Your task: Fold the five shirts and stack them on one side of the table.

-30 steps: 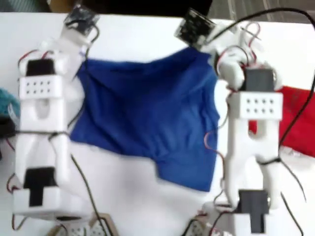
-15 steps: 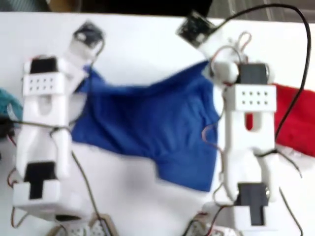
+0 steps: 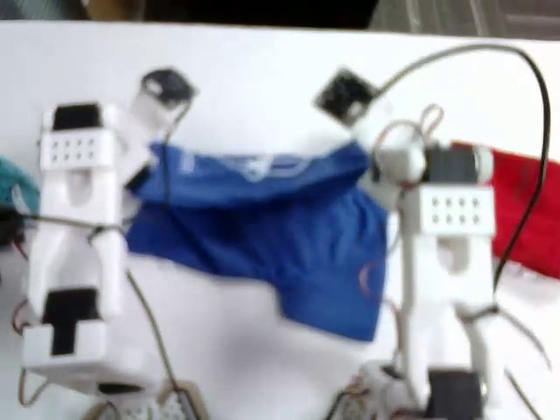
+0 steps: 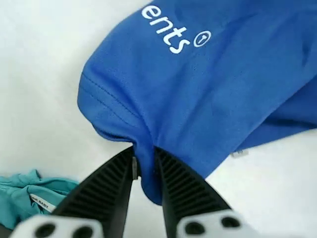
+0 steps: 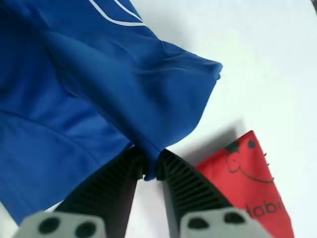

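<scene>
Between the two sets of jaws the blue shirt [image 3: 262, 219] stretches sideways over the white table [image 3: 254, 70], long axis running arm to arm (can't tell which end is the collar). Left gripper [image 4: 144, 166] is clamped narrow on one corner, right gripper [image 5: 150, 168] on the other. Red shirt [image 5: 242, 188] beside the right jaws and teal shirt [image 4: 29, 198] beside the left are both cut off.

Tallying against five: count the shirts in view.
3: blue shirt in the centre, red shirt at the right edge, teal shirt at the left edge. Others may be hidden.
</scene>
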